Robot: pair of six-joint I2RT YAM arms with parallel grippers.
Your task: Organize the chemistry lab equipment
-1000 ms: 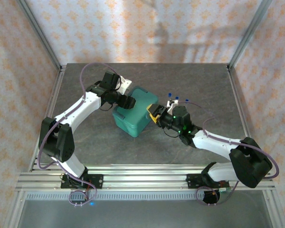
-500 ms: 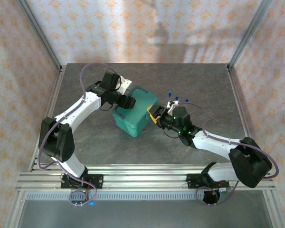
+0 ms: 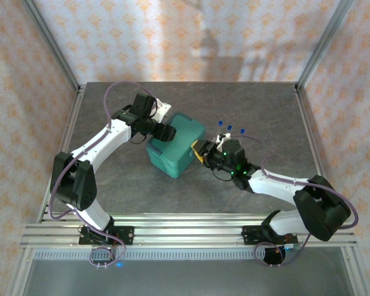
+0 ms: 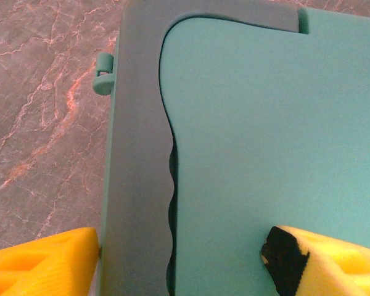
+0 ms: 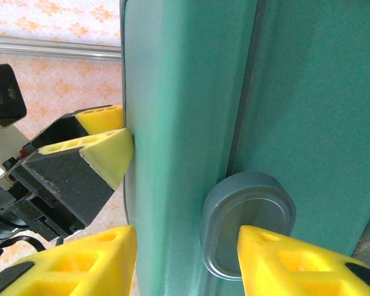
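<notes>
Marble tabletop (image 3: 234, 102) — one teal case (image 3: 176, 148); three blue-capped tubes (image 3: 229, 129); left pincer (image 3: 168, 133) spread, right pincer (image 3: 199, 150) partly shut.

Three slim test tubes (image 3: 229, 128) with blue caps stand in a short row just beyond the right gripper (image 3: 200, 150), off to its right side and near its wrist. The caps are apart from one another. The clear bodies below them are too faint to make out.

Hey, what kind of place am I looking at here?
Probably a staged robot test cell rather than a real lab: patterned backdrop walls, aluminium frame posts, and a grey marbled table.
</notes>
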